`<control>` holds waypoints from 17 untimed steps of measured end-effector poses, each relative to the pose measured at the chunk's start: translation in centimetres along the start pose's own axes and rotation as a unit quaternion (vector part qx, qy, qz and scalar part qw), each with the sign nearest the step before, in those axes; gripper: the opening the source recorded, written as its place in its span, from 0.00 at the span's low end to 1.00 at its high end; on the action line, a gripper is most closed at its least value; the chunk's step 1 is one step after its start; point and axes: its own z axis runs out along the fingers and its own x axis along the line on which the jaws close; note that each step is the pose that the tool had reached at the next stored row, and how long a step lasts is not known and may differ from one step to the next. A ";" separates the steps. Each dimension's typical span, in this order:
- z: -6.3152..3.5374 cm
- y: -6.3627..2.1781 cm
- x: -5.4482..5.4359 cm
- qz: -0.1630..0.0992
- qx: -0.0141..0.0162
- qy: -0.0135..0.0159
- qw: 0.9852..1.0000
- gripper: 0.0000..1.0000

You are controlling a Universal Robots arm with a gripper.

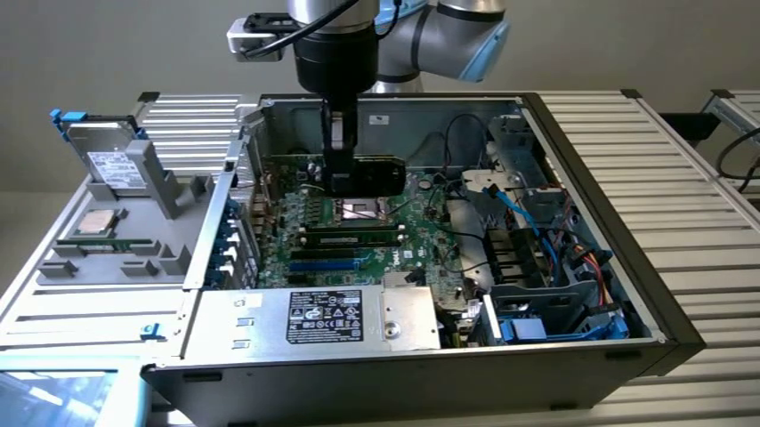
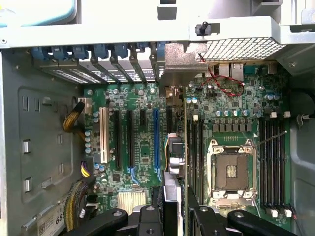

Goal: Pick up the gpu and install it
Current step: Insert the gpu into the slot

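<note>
My gripper [image 1: 341,178] reaches down into the open computer case [image 1: 618,178] and is shut on the gpu [image 1: 380,172], a flat dark card held upright on its edge. It hangs over the green motherboard [image 1: 410,227], next to the bare processor socket [image 1: 356,210]. In the wrist view the gpu [image 2: 173,157] appears edge-on between the two black fingers [image 2: 158,209]. There it lies along the board between the blue expansion slot [image 2: 156,137] and the processor socket [image 2: 231,169]. Whether the card's lower edge touches a slot is hidden.
A silver power supply [image 1: 315,318] fills the case's near corner, and cables and a drive cage [image 1: 553,294] crowd the exterior view's right. Outside on that view's left, a grey parts tray [image 1: 131,267] holds a labelled drive [image 1: 113,167] and a processor [image 1: 95,222]. Memory sticks [image 1: 351,238] sit in the board.
</note>
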 end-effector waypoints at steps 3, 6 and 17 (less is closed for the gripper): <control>0.29 0.36 0.1 -0.001 -0.002 0.000 1.000 0.29; 0.58 0.71 0.1 -0.003 -0.002 0.002 1.000 0.29; 1.38 1.64 0.1 -0.009 0.004 0.013 1.000 0.29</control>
